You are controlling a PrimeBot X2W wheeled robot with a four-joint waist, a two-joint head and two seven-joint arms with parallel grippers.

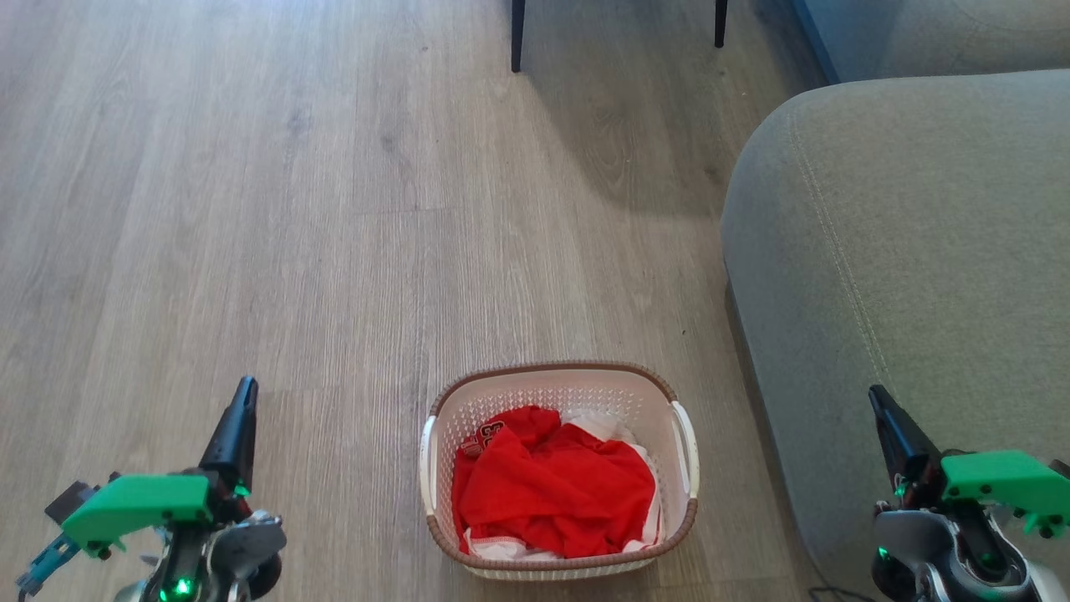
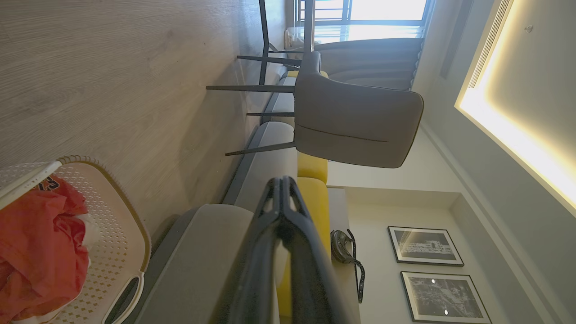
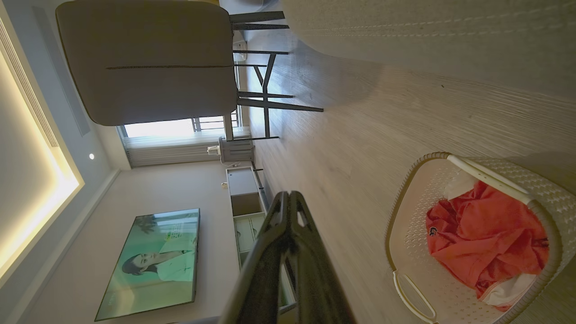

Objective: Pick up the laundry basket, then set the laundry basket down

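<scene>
The basket [image 1: 577,391] stands upright on the wood floor [image 1: 292,209], open top up, between the two tools and a little ahead of their tips, touching neither. Its long axis seems to run crosswise, from one tool toward the other, so one white side handle faces the left tool [image 1: 244,391] and the other faces the right tool [image 1: 875,395]; its brown rim is level. Red and white clothes [image 1: 552,485] lie heaped inside, below the rim. The left tool sits well to the left of the basket, above bare floor, its dark fingers pointing forward and pressed together at the tips with nothing between them. The right tool sits well to the basket's right, over the front edge of a grey sofa [image 1: 903,251], its fingers likewise drawn tight together and gripping nothing. The sofa flanks the basket on the right tool's side, near it but apart. Far ahead of both tools stand the dark legs of a chair [image 1: 517,33].
</scene>
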